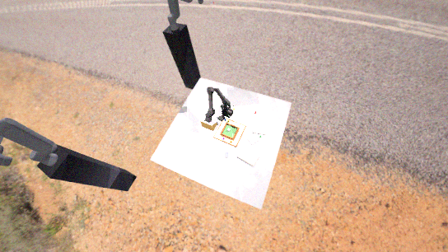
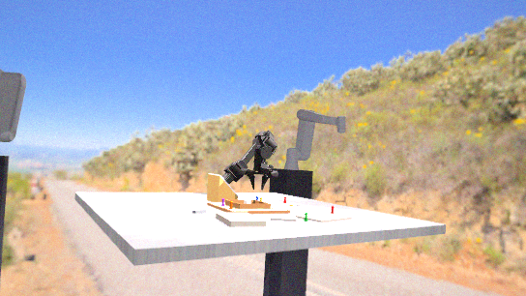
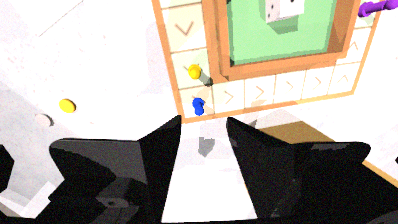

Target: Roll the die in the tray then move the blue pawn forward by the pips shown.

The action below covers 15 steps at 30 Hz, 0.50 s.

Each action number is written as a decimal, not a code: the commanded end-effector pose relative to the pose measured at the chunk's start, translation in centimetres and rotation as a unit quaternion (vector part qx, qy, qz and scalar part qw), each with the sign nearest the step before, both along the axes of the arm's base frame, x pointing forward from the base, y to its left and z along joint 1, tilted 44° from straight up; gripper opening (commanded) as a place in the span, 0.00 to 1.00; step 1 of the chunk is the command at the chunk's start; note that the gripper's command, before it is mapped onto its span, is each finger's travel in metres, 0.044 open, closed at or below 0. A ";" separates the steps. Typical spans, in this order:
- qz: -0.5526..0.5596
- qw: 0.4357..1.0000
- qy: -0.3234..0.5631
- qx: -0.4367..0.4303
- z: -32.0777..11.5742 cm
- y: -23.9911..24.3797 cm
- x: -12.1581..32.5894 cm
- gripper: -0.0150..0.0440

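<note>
The blue pawn (image 3: pixel 198 106) (image 2: pixel 257 198) stands on the board's corner square. The yellow pawn (image 3: pixel 194 72) stands on the square beside it. The white die (image 3: pixel 285 10) lies on the green floor of the tray (image 3: pixel 280 66) (image 2: pixel 263 205), in the middle of the board (image 3: pixel 225 103). The die is cut off by the top edge of the wrist view, so its top face is only partly seen there. My gripper (image 3: pixel 204 120) (image 2: pixel 258 188) is partly open and empty, above the table just outside the corner with the blue pawn.
A tan wedge-shaped block (image 1: pixel 209 124) (image 2: pixel 217 190) (image 3: pixel 300 132) stands beside the board. A purple pawn (image 3: pixel 377 7) (image 2: pixel 222 202) and an orange pawn (image 2: pixel 231 205) stand on the board. A green pawn (image 2: pixel 306 217), red pawns (image 2: pixel 333 209) (image 2: pixel 285 199) and a yellow disc (image 3: pixel 67 106) are off it.
</note>
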State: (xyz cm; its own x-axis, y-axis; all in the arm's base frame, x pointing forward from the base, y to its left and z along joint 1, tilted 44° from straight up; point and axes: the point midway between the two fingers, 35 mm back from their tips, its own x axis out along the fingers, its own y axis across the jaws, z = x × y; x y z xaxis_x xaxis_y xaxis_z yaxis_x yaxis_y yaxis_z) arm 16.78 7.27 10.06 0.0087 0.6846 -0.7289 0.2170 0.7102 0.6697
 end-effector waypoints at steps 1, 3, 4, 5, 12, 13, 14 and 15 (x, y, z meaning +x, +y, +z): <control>0.025 0.999 -0.025 0.005 0.0 0.4 -0.7 0.59; 0.025 0.999 -0.025 0.005 0.0 0.4 -0.7 0.59; 0.025 0.999 -0.025 0.005 0.0 0.4 -0.7 0.59; 0.025 0.999 -0.025 0.005 0.0 0.4 -0.7 0.59; 0.025 0.999 -0.025 0.005 -1.0 1.3 -0.8 0.59; 0.025 0.999 -0.025 0.006 -1.1 1.4 -0.8 0.59; 0.025 0.999 -0.025 0.006 -1.1 1.4 -0.8 0.59; 0.025 0.999 -0.025 0.005 -1.1 1.4 -0.8 0.59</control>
